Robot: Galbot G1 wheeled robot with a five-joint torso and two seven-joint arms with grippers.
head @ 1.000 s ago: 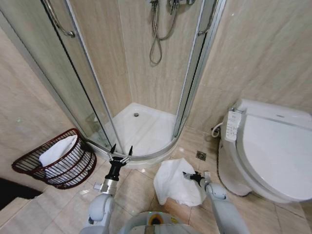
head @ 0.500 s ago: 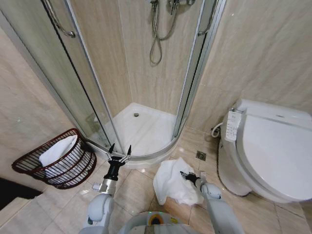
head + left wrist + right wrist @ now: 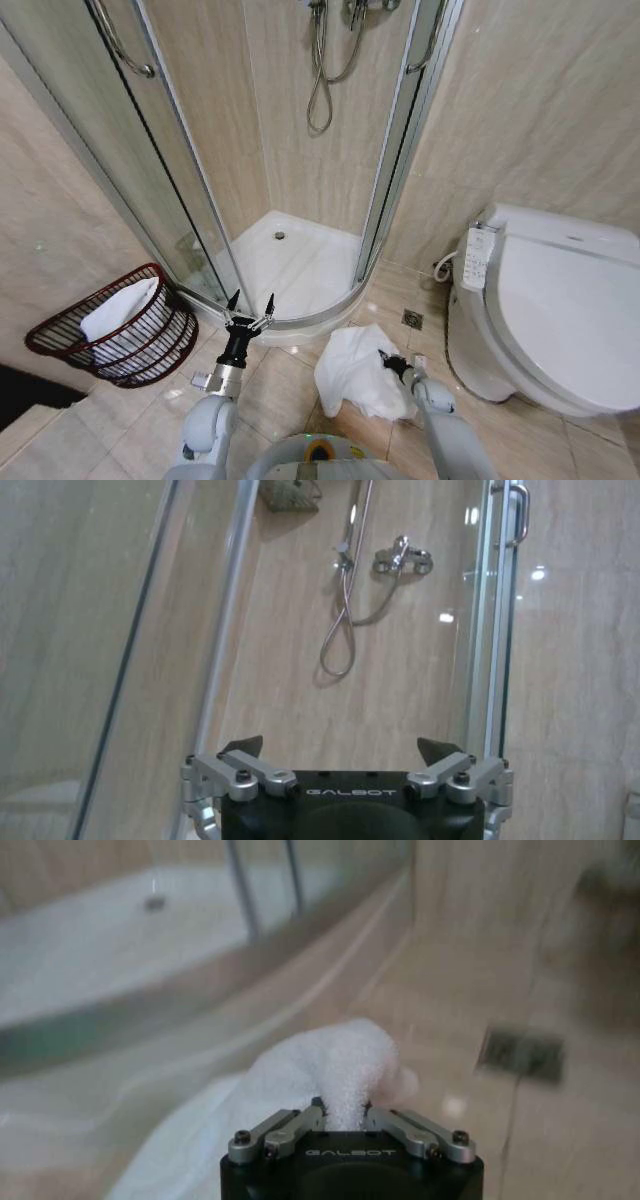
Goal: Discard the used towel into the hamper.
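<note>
White towel (image 3: 355,372) lies crumpled on the tan tiled floor (image 3: 280,395), between the shower base and the toilet, close in front of the robot. Right gripper (image 3: 385,359) sits at the towel's right edge; in the right wrist view its fingers (image 3: 300,1121) are pinched on a raised fold of the cloth (image 3: 335,1065), rest of the towel still on the floor. Left gripper (image 3: 249,303) is held up near the shower's curved sill, fingers spread wide and holding nothing, pointing into the stall; left wrist view shows both fingertips (image 3: 243,745) well apart. Hamper (image 3: 115,330), dark reddish-brown wire weave, sits tilted against the left wall, well apart from the towel, with another white cloth (image 3: 118,308) already inside. Farther back: white shower tray (image 3: 290,260), glass door (image 3: 150,150), hose (image 3: 322,90). Toilet (image 3: 560,320) at right, lid down.
</note>
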